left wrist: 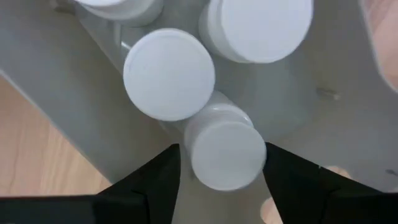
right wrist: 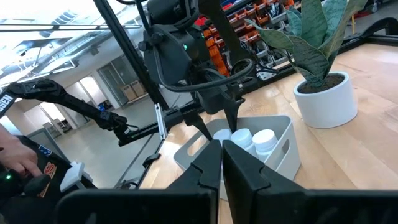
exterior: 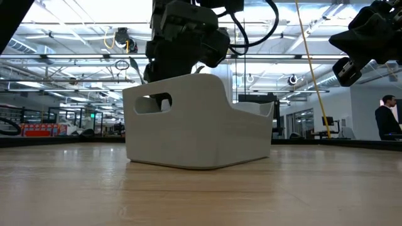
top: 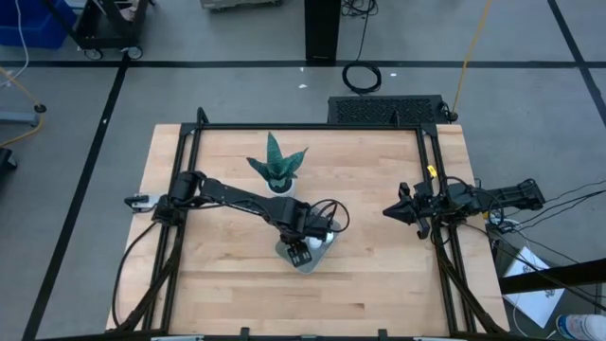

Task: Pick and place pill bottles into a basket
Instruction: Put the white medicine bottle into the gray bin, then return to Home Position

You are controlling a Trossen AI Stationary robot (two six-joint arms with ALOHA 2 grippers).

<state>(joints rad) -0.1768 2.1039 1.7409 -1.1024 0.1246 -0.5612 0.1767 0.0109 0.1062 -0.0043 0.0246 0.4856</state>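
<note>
- The basket [top: 317,254], a pale grey tray with rounded corners and a cut-out handle in its end wall, sits on the wooden table [top: 227,275] near the middle, toward the front edge; the potted plant [top: 277,167] in its white pot stands behind it, apart from it
- Inside the basket the left wrist view shows white-capped pill bottles [left wrist: 169,74] packed close together; four caps show there, two only in part, and one bottle [left wrist: 227,152] lies directly between the left arm's fingers
- The left gripper [top: 301,252] hangs over the basket with its tips down inside the rim; its fingers [left wrist: 155,180] are spread, one on each side of that bottle's cap with a gap at both sides; no contact shows
- The right gripper [top: 391,210] waits at the table's right side, well apart from the basket, its fingers pressed together
- The high view hides part of the basket's contents under the left arm; the right wrist view shows three bottles [right wrist: 241,139] standing up above the basket wall [right wrist: 283,149]; the low view shows only the basket's outside [exterior: 201,129] and handle hole, no bottles
- The low view also catches a person [exterior: 386,122] far off at the right of the room
- No label or writing can be read on the bottles or the basket
</note>
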